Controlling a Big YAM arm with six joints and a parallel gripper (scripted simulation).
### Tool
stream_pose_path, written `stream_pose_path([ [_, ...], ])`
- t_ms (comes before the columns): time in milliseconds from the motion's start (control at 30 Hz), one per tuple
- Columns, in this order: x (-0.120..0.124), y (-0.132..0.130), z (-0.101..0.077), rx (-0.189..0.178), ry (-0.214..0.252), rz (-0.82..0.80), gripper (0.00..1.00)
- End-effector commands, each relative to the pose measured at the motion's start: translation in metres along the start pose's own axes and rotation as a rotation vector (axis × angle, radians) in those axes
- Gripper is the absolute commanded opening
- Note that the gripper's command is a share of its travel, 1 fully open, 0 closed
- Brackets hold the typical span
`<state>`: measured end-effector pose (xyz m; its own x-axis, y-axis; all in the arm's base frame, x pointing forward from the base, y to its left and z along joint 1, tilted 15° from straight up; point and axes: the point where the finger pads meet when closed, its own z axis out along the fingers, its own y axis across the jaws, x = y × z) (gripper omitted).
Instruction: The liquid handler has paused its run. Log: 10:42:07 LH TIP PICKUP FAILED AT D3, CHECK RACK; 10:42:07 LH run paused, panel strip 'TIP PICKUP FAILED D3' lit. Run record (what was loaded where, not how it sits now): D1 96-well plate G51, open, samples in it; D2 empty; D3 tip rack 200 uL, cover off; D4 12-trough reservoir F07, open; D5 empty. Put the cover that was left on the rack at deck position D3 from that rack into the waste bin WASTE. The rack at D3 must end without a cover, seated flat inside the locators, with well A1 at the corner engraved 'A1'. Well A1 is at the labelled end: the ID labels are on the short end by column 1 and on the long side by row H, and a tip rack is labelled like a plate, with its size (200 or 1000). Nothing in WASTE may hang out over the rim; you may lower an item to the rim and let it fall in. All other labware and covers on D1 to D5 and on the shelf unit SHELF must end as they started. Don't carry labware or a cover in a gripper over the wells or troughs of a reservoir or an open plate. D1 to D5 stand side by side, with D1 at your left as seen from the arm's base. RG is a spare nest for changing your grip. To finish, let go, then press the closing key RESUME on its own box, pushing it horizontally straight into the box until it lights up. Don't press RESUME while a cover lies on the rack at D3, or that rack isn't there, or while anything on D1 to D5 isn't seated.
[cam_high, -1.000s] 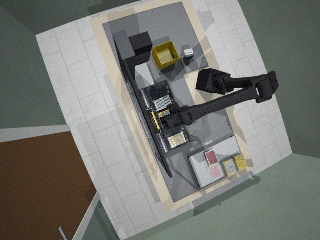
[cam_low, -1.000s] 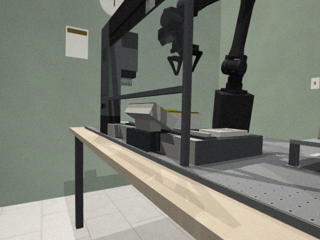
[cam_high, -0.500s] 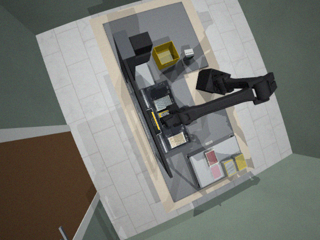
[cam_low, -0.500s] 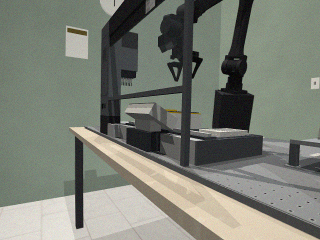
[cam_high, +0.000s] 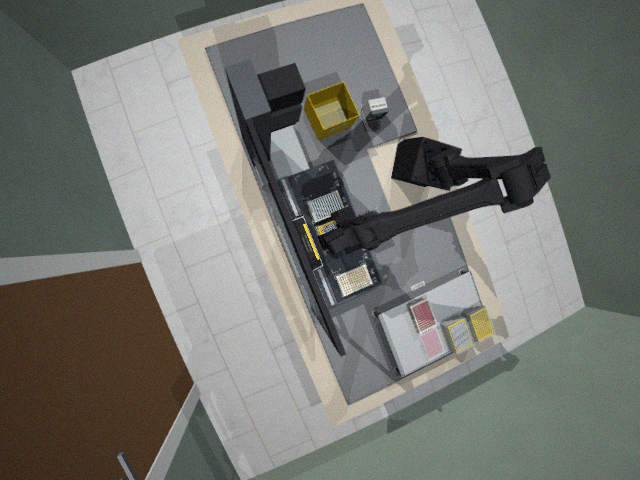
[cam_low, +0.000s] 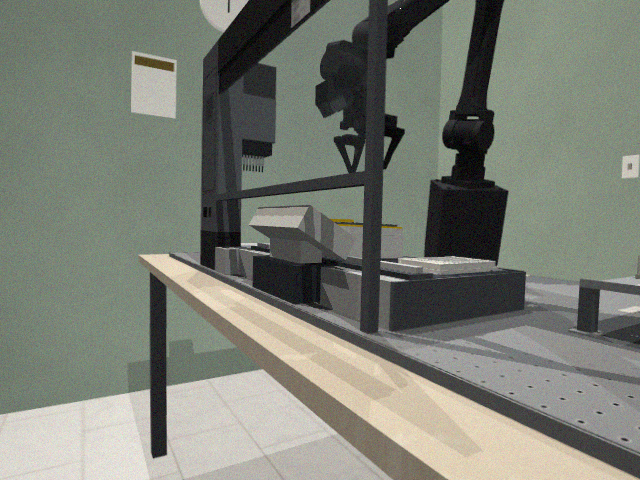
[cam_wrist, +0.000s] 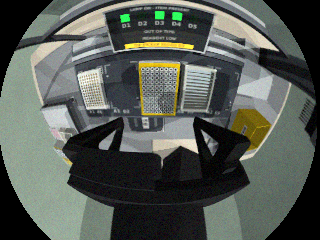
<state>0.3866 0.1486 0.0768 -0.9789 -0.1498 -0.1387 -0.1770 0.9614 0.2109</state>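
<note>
Fingers of the gripper stand wide apart with nothing between them, hanging above the near edge of the deck. Just beyond sits the yellow-rimmed tip rack with no cover on top — flanked by a plate and a reservoir. Farther off, toward one tabletop corner, stands the yellow waste bin.

Lab. Bench with perforated metal top, framed pipetting machine, well plates, tip racks, yellow waste bin.
</note>
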Motion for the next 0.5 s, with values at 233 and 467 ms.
stream_pose_path([
  [233, -0.001, 0.003, 0.023, 0.003, 0.000, 0.010, 1.00],
  [467, -0.001, 0.003, 0.034, 0.003, 0.001, 0.010, 1.00],
])
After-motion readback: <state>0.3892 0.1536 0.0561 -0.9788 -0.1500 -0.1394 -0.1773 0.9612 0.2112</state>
